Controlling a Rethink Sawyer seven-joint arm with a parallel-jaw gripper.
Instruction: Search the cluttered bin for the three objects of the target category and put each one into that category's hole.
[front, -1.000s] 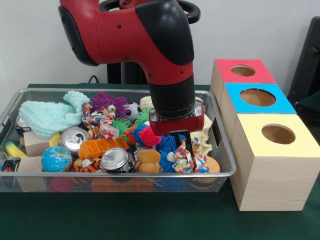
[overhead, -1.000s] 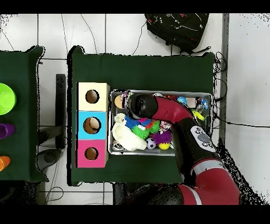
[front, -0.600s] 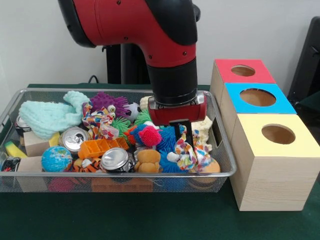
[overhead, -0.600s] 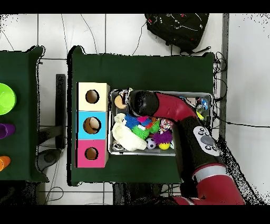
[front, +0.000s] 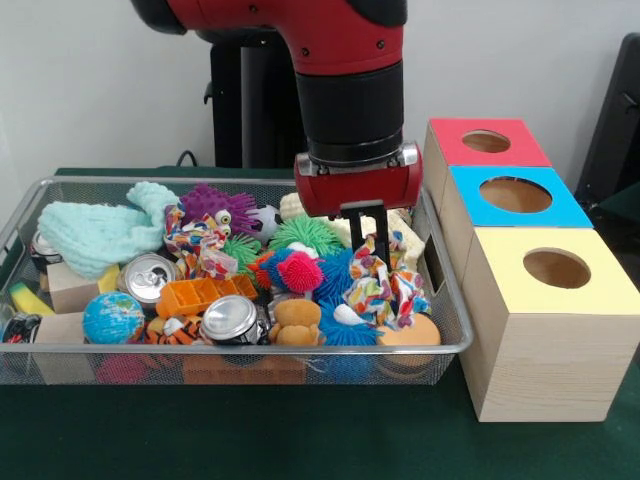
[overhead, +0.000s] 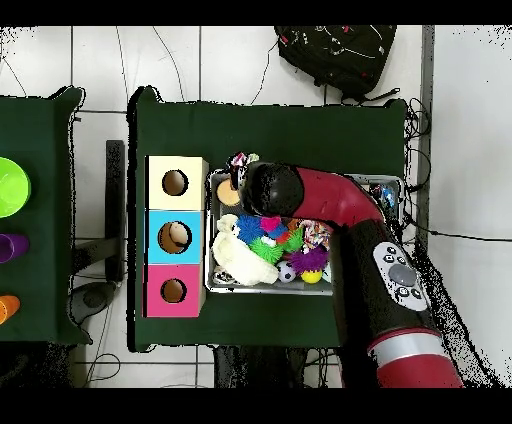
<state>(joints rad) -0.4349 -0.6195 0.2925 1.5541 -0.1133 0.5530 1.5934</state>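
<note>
Above the wire-mesh bin (front: 440, 300), the hand (front: 369, 240) pinches a knotted, multicoloured fabric rope toy (front: 382, 290); spiky rubber balls (front: 300, 272) beneath.

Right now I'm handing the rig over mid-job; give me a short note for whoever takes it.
Gripper: jaws shut on the multicolored rope toy, lifted partly out of the wire bin, near the bin's end beside the boxes.
A second rope toy lies further along the bin among the clutter.
The red box, blue box and yellow box stand beside the bin; something pale shows in the blue one's hole.
Left: carry the held toy to its hole, then continue searching.
</note>
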